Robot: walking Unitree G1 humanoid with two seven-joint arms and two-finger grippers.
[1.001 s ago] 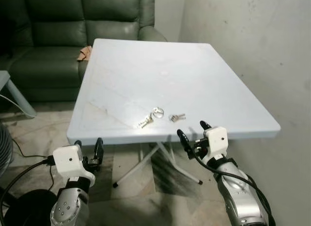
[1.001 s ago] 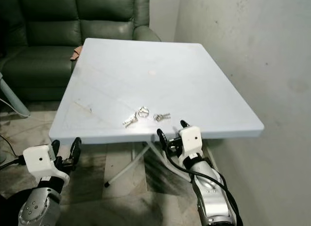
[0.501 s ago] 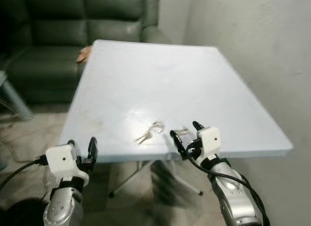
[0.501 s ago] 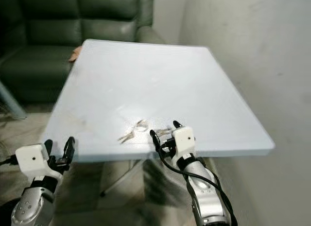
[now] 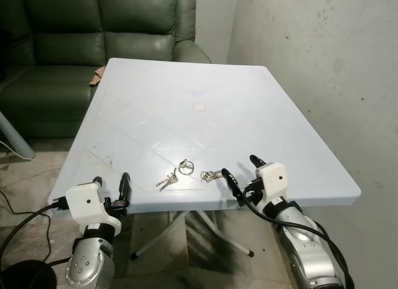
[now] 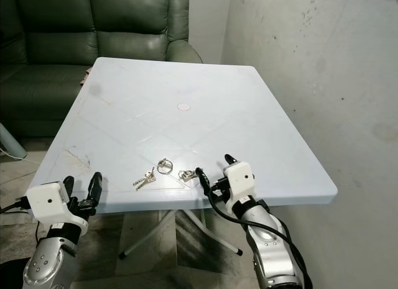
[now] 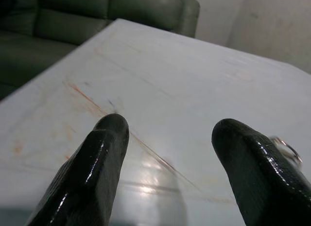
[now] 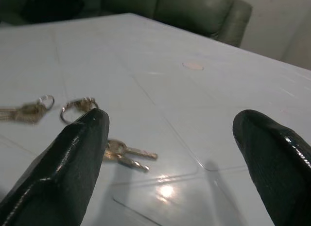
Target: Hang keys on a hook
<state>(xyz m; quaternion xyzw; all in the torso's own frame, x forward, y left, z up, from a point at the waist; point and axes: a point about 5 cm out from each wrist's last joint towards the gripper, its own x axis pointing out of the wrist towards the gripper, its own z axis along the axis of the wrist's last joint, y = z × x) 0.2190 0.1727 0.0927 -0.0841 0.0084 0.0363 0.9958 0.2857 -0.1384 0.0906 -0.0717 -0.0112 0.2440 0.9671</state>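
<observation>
- Right gripper [image 5: 242, 176] reaches over the front edge of the tabletop [image 5: 249, 115], forearm low and angled up, fingers [image 8: 73, 158] spread wide apart, holding nothing.
- Keys [image 5: 210, 174] lie flat on the tabletop just beside the right gripper's inner finger, not touching.
- Second key bunch [image 5: 167, 179] and a ring [image 5: 186, 165] lie just left of them.
- Left gripper [image 5: 111, 191] at the front-left edge, fingers [image 7: 92, 172] apart, empty.
- Sofa [image 5: 93, 28] behind.

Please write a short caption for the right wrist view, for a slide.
Open right gripper low over the white table, with keys lying just ahead.
</observation>
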